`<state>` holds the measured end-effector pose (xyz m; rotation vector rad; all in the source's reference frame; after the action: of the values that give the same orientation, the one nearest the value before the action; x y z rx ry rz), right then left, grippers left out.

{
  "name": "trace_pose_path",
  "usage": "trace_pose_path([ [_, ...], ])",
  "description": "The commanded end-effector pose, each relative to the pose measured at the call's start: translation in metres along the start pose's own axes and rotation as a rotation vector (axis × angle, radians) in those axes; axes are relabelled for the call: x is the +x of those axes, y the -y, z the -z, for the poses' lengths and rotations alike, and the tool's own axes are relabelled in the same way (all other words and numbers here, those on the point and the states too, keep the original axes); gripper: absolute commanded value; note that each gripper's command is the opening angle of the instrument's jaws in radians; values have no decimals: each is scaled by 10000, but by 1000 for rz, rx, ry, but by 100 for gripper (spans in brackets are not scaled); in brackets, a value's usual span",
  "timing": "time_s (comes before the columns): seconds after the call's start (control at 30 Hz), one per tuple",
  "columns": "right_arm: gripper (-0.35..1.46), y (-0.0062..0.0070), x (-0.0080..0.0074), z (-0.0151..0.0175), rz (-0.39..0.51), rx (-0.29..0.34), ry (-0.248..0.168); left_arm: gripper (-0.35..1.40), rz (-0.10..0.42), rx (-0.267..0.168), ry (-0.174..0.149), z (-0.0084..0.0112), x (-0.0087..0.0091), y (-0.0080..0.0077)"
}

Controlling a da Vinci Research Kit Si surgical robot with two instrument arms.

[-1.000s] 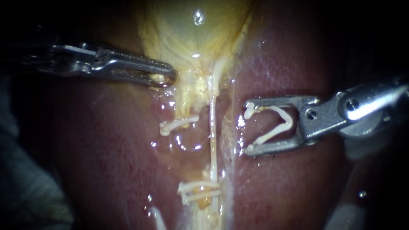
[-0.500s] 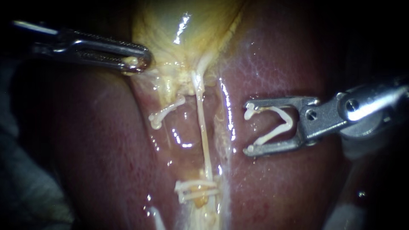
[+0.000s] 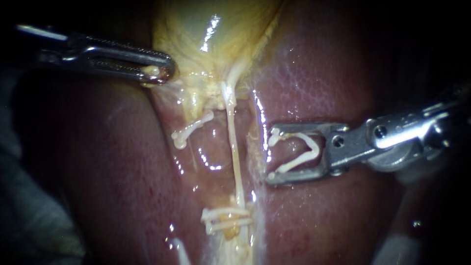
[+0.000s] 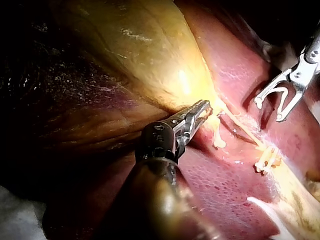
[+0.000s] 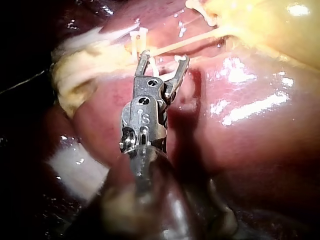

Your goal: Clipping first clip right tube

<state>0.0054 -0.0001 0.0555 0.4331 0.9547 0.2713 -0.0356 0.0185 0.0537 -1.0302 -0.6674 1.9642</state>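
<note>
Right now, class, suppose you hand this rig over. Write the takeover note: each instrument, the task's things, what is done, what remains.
Left instrument: end effector shut on the edge of the gallbladder.
Right instrument: end effector spread wide, carrying an open clip.
Tube: runs down from the gallbladder, just ahead of the open clip and not yet inside it.
Done: clip loaded and facing the tube.
Left: advance until the clip straddles the tube, close, release.

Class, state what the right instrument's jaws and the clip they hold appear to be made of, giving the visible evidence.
Right instrument: likely polished metal, silver-grey with bright glints. Clip: probably plastic, opaque white, dull and smooth; looks alone cannot confirm this.
</note>
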Motion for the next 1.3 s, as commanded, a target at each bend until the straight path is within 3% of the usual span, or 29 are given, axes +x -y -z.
trace_pose_path([
  [0.03,48,0,-1,-5,-17,6,-4,-35,0,0,0,0,0,0],
  [0.27,47,0,-18,-42,-88,76,-16,-35,0,0,0,0,0,-1],
  [0.7,48,-12,-37,-83,-167,62,-17,-35,1,1,-1,0,0,-3],
  [0.9,48,-14,-35,-94,-197,74,-59,-35,1,2,-1,0,0,-4],
  [1.07,46,-14,-32,-100,-237,174,-110,-35,1,2,-1,0,0,-4],
  [1.3,45,-5,-27,-100,-283,260,-184,-35,1,2,-1,0,0,-4],
])
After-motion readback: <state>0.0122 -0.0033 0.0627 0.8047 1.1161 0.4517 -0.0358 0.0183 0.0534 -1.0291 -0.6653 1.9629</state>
